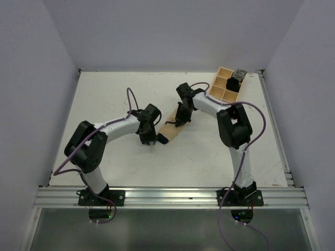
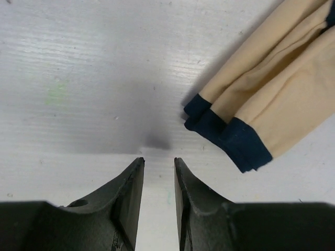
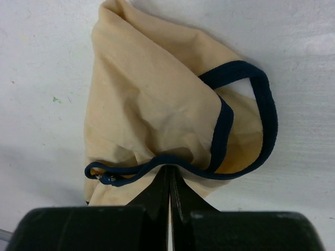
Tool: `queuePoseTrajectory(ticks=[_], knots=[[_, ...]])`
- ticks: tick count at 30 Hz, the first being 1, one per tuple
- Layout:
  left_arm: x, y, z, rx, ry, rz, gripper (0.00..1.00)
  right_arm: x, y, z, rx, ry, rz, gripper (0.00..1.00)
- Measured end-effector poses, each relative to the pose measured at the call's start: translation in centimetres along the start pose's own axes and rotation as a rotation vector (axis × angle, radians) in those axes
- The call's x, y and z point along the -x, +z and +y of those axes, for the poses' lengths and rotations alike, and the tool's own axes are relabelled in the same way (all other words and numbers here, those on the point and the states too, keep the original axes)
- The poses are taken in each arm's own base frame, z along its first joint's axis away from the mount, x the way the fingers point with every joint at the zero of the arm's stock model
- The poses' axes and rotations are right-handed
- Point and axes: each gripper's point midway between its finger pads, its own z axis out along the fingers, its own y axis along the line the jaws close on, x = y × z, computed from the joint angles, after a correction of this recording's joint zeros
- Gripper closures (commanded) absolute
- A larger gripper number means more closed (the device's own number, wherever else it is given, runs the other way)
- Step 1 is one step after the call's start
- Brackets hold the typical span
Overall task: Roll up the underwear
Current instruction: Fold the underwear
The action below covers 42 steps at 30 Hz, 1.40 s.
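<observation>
The underwear [image 1: 170, 130] lies on the white table as a long folded tan strip with dark trim, running from near left to far right between the arms. My left gripper [image 1: 149, 141] hovers just left of its near end. In the left wrist view this gripper [image 2: 159, 159] stands open by a narrow gap over bare table, and the underwear's [image 2: 272, 99] dark-trimmed end lies up and to the right, apart from the fingers. My right gripper [image 1: 180, 121] is at the middle of the underwear. In the right wrist view it [image 3: 170, 168] is shut on the dark trim of the bunched underwear [image 3: 152, 99].
A light wooden compartment tray [image 1: 224, 69] stands at the back right with a dark item [image 1: 232, 82] and a grey item [image 1: 239, 74] in it. White walls close in the table on three sides. A metal rail [image 1: 167, 196] runs along the near edge.
</observation>
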Motion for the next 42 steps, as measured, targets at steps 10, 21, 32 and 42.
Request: queuePoseTrajectory(ticks=[10, 21, 32, 42], knots=[[2.8, -5.1, -4.3, -0.22, 0.013, -0.109, 0.66, -3.4, 0.1, 1.6, -0.014, 0.016, 0.003, 1.0], [-0.2, -0.4, -3.5, -0.227, 0.007, -0.016, 0.66, -3.5, 0.0, 1.7, -0.013, 0.032, 0.004, 1.0], [-0.3, 0.3, -3.5, -0.222, 0.007, -0.011, 0.66, -2.3, -1.1, 1.2, -0.028, -0.019, -0.015, 1.0], [-0.3, 0.3, -3.5, -0.226, 0.007, -0.014, 0.66, 0.2, -1.6, -1.3, -0.05, -0.013, -0.03, 1.0]])
